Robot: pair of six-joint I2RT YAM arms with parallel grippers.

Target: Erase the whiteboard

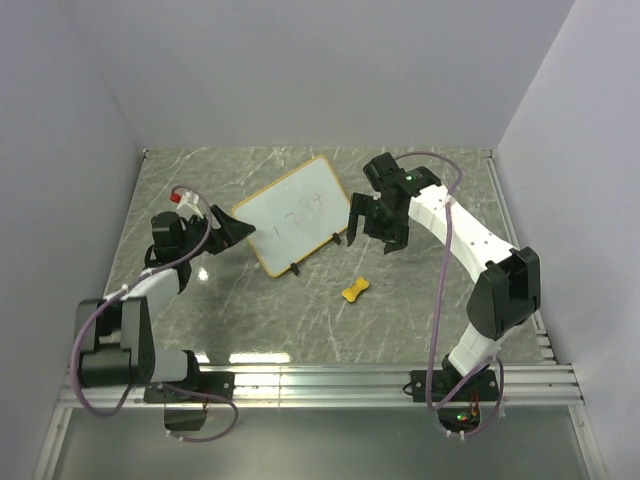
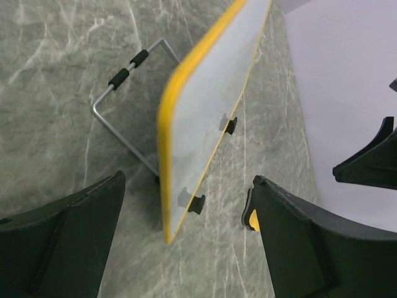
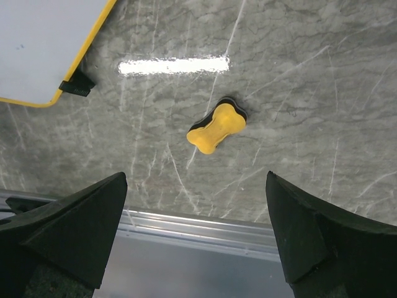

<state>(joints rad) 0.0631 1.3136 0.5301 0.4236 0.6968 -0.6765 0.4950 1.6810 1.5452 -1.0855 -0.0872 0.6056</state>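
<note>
Grey marbled table [image 1: 250, 310], from above: the whiteboard [image 1: 292, 214] stands propped mid-table between the left gripper [image 1: 238, 228] and right gripper [image 1: 362, 232]. Left wrist: jaws wide apart, facing its yellow edge. Right wrist: jaws wide apart over the eraser [image 3: 217, 127].

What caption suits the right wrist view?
Open right hand hovers over the yellow eraser; whiteboard corner at upper left.

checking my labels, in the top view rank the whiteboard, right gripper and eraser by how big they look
1. whiteboard, clearly largest
2. right gripper, open; it hangs nearer the camera, so it may look bigger than it is
3. eraser, smallest
</note>
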